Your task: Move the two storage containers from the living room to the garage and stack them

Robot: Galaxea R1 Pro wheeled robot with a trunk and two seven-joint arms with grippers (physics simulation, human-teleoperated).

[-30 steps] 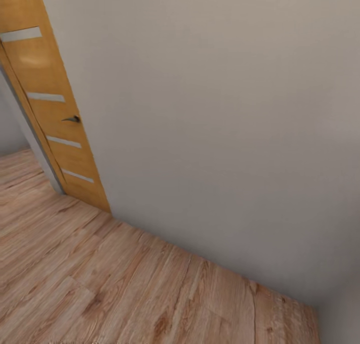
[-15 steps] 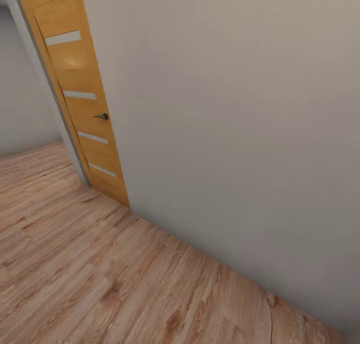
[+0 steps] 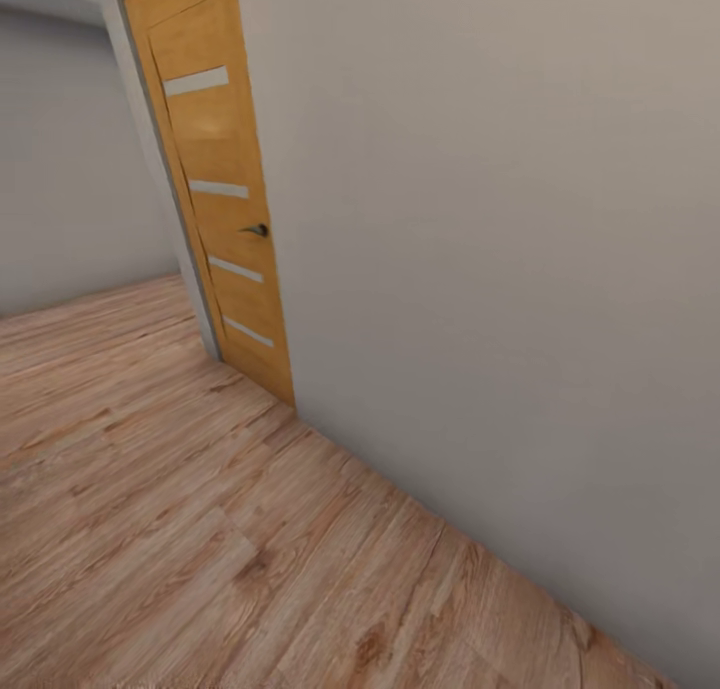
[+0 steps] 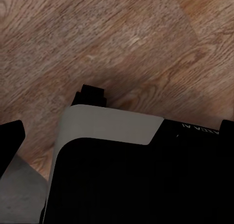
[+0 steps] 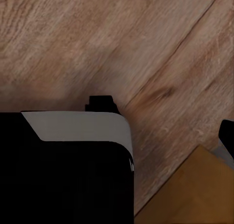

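I face a grey wall beside a wooden door, on plank flooring; whether either gripper is open, I cannot tell.

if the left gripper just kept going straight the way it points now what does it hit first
Probably the wood-plank floor: the left wrist view looks down along the gripper onto bare planks, past the robot's own dark and grey body. Depth is unclear, and the jaws cannot be made out.

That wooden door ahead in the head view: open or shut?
Shut. The door is shut in its frame in the grey wall, and the wood-plank floor runs on past its pale frame edge toward a farther wall.
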